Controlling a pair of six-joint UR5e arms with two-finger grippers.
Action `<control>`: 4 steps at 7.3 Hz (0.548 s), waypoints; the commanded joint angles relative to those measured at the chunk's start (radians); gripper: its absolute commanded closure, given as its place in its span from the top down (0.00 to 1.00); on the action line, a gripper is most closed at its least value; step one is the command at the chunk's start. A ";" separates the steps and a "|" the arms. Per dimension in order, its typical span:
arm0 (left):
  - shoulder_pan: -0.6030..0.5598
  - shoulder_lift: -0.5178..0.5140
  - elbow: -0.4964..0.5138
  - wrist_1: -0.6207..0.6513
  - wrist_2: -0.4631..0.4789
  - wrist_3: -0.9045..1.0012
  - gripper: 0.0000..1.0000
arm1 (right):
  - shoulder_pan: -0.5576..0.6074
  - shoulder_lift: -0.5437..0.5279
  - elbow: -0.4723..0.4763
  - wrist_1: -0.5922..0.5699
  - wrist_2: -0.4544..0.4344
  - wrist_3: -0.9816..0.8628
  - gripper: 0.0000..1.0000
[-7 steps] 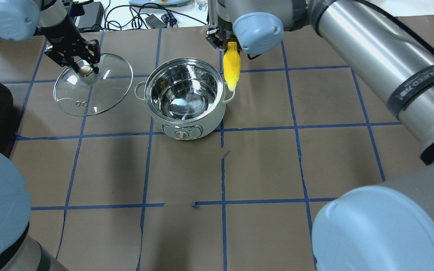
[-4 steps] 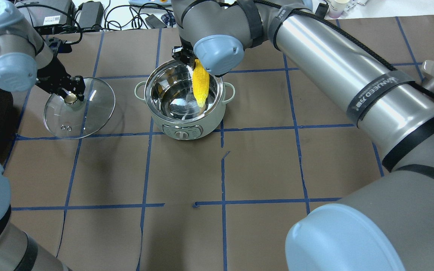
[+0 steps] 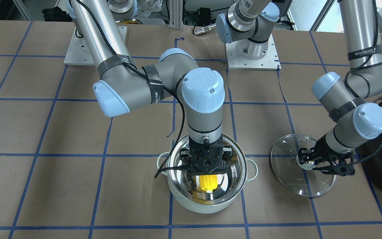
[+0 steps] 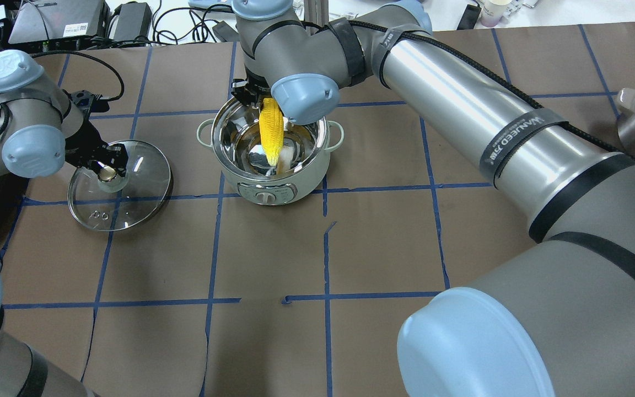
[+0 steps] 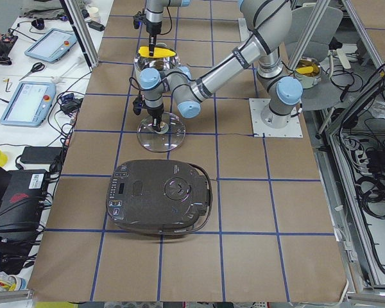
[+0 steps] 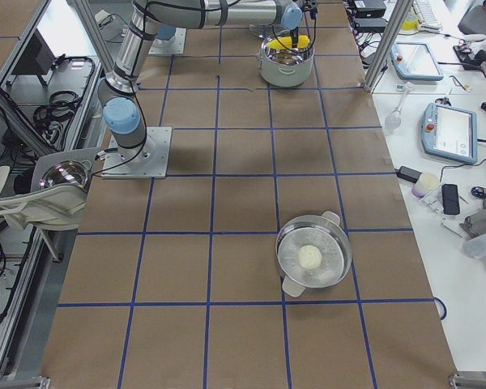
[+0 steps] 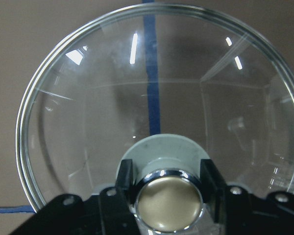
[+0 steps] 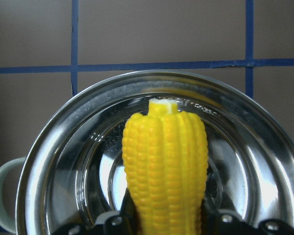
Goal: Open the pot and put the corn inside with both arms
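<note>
Looking at the right tool (image 3: pixel 207 176) first: it's pinching the corn (image 4: pixel 271 132) around its middle, right over the open pot (image 4: pixel 240 182), which sits about mid-desk toward the far side from the robot. The cob is held more or less level with its white stub end pointing away from the robot, over the shiny steel bowl. Can't tell from any angle whether the stub actually touches the bottom, though. Over on the robot's left, the left tool (image 4: pixel 109 172) is clamped on the metal knob (image 7: pixel 169 198) of the glass lid (image 4: pixel 130 201); the wrist cam shows its black fingers (image 7: pixel 123 178) pressed against both sides of the knob. The lid is well clear of the pot, down low at the brown desk (image 4: pixel 383 248) with a blue tape line (image 7: pixel 152 73) visible right through the glass. Whether it's fully resting there or just barely off the surface, honestly can't say. A big black appliance (image 5: pixel 160 196) sits beyond the lid, at the desk's end on the robot's left.
</note>
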 commanded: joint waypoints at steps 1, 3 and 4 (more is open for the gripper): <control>0.000 0.023 -0.019 0.000 0.002 0.007 0.75 | 0.000 0.009 0.005 -0.058 0.017 -0.008 1.00; 0.001 0.026 -0.011 -0.003 0.003 0.028 1.00 | -0.001 0.002 0.005 -0.057 0.014 -0.003 1.00; -0.002 0.035 0.010 -0.016 0.003 0.028 1.00 | -0.003 -0.007 0.005 -0.057 0.001 -0.017 1.00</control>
